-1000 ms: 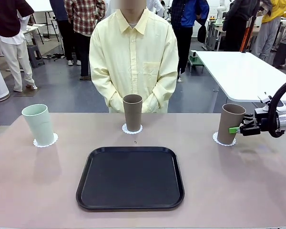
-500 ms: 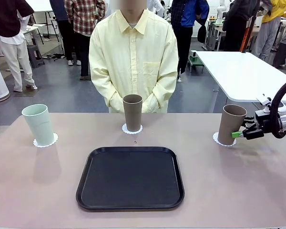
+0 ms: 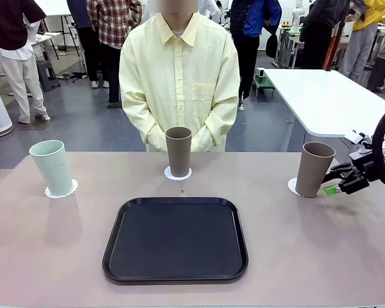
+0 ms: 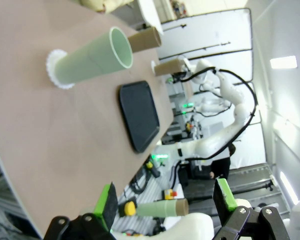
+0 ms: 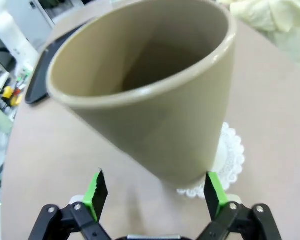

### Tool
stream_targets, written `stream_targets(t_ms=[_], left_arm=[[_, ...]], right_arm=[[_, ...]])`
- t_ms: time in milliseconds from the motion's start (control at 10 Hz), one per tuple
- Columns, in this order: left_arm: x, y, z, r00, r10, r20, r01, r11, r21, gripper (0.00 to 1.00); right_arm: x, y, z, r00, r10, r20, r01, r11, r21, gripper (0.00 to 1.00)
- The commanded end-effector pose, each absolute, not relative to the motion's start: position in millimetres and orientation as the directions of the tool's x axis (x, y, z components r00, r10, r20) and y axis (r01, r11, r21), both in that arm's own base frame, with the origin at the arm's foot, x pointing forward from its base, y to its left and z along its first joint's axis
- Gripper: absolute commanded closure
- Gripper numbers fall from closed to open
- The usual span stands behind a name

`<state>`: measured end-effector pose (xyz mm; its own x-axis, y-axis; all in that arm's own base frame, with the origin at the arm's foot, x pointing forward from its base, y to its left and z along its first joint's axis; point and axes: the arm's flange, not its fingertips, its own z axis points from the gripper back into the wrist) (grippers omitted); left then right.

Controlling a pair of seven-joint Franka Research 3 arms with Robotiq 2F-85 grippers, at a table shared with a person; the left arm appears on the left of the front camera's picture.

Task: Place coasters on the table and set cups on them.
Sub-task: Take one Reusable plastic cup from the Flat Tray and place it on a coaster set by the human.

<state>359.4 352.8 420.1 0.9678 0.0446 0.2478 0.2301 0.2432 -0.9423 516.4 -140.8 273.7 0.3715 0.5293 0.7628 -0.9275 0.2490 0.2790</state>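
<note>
While the black tray [image 3: 175, 239] is seen nearest on the table [image 3: 51, 244], the three cups are set beyond it, each on a coaster; mint cup [image 3: 52, 167] at left on its coaster [image 3: 69, 190]; brown cup [image 3: 178, 151] at centre, before the person [image 3: 179, 77], on its coaster [image 3: 178, 174]; right brown cup [image 3: 314, 169] on its coaster [image 3: 292, 186]; right gripper [image 3: 334, 181] is held just beside it, fingers apart, nothing gripped; left gripper [image 4: 165, 202] is likewise spread wide and empty, off the table edge.
</note>
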Motion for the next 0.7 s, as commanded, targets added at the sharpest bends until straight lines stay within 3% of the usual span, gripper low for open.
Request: stream_targets(t_ms=[0, 500, 600], left_arm=[[359, 353, 421, 0.971, 0.049, 0.235, 0.215, 0.254, -0.943, 0.0], [359, 353, 421, 0.971, 0.049, 0.235, 0.215, 0.254, -0.943, 0.0], [359, 353, 421, 0.971, 0.049, 0.235, 0.215, 0.254, -0.943, 0.0]], right_arm=[[503, -140, 289, 0.399, 0.564, 0.723, -0.916, 0.276, 0.29, 0.0], [455, -136, 363, 0.383, 0.678, 0.628, -0.923, 0.317, 0.221, 0.0], [439, -131, 389, 0.353, 0.766, 0.538, -0.936, 0.301, 0.185, 0.0]])
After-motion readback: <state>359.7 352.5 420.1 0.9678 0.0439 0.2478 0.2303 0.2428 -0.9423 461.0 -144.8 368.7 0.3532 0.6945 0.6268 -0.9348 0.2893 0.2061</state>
